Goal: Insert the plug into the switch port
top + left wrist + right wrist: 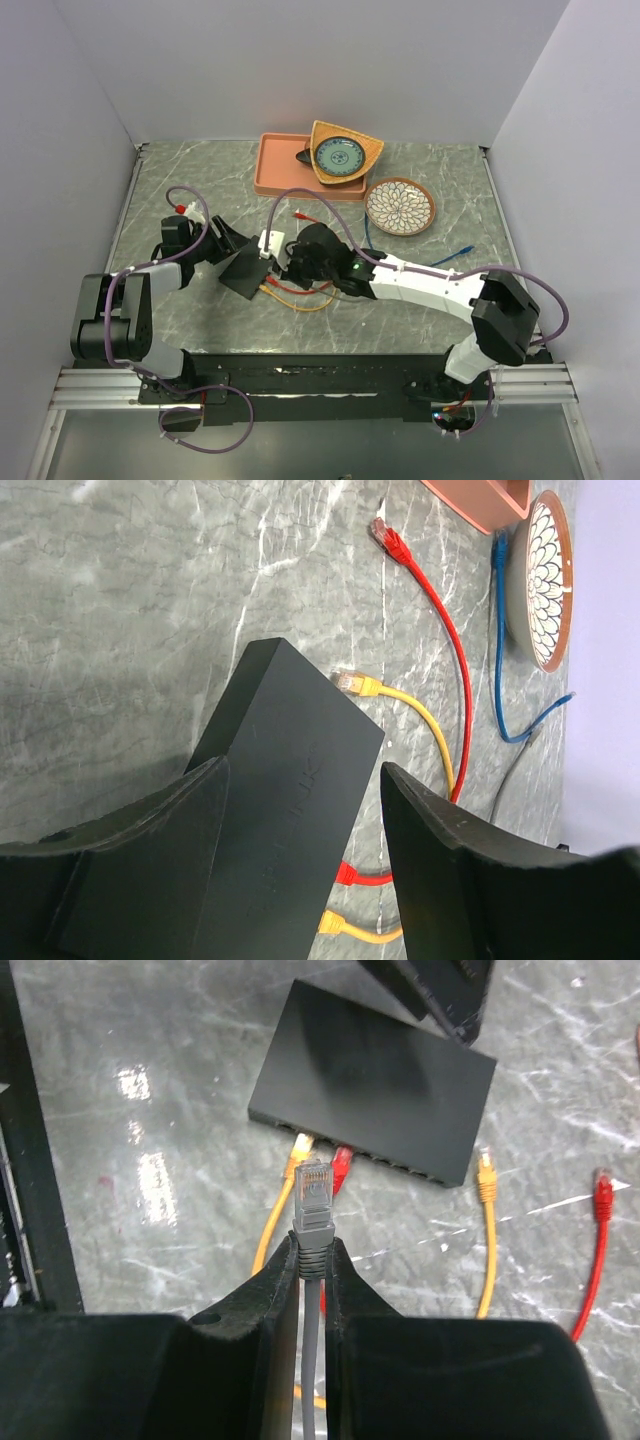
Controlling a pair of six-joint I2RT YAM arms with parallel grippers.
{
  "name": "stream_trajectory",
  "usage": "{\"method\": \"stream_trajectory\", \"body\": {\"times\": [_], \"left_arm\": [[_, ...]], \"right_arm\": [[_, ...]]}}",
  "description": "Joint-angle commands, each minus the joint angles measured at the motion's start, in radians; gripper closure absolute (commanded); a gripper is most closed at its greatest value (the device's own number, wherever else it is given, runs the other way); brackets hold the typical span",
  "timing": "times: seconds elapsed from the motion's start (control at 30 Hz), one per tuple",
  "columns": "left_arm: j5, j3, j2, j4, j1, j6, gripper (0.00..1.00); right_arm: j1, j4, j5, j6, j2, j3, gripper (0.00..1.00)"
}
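Note:
The switch [375,1080] is a flat matte-black box lying on the marble table, its row of ports facing my right gripper. A yellow plug [302,1143] and a red plug [342,1158] sit in two ports at its left end. My right gripper [312,1250] is shut on the grey plug [313,1192], which points at the port edge a short way off, roughly in line with the red one. My left gripper [303,765] stands open astride the switch [290,810]. Its left finger lies along the box and a gap shows at the right finger [470,870].
A loose yellow plug [487,1175] and a loose red plug [602,1185] lie to the right of the switch. A blue cable [500,630] runs beside the patterned plate [400,205]. A salmon tray [275,165] and a bowl in a wooden holder [340,155] stand at the back.

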Motion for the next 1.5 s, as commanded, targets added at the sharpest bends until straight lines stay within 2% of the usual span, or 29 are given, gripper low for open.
{"method": "stream_trajectory", "body": {"times": [0.0, 0.4, 0.63, 0.87, 1.17, 1.23, 1.47], "left_arm": [[0.022, -0.003, -0.01, 0.037, 0.001, -0.012, 0.32], [0.024, 0.002, -0.036, 0.024, 0.001, -0.015, 0.33], [0.034, -0.031, -0.149, 0.049, 0.001, -0.024, 0.34], [0.129, -0.09, -0.31, 0.176, 0.0, -0.074, 0.34], [0.318, -0.147, -0.387, 0.475, -0.01, -0.194, 0.36], [0.332, -0.15, -0.392, 0.512, -0.049, -0.202, 0.36], [0.367, -0.137, -0.416, 0.541, -0.082, -0.217, 0.35]], "right_arm": [[0.001, 0.024, -0.012, 0.011, -0.065, -0.017, 1.0], [0.004, 0.005, -0.022, 0.003, -0.108, -0.03, 1.0], [-0.001, -0.028, -0.143, 0.003, -0.212, -0.039, 1.0], [-0.004, -0.018, -0.298, 0.037, -0.387, -0.065, 1.0], [-0.012, 0.012, -0.398, 0.072, -0.542, -0.102, 1.0], [-0.013, 0.015, -0.406, 0.078, -0.554, -0.106, 1.0], [-0.018, 0.024, -0.413, 0.082, -0.583, -0.12, 1.0]]}}
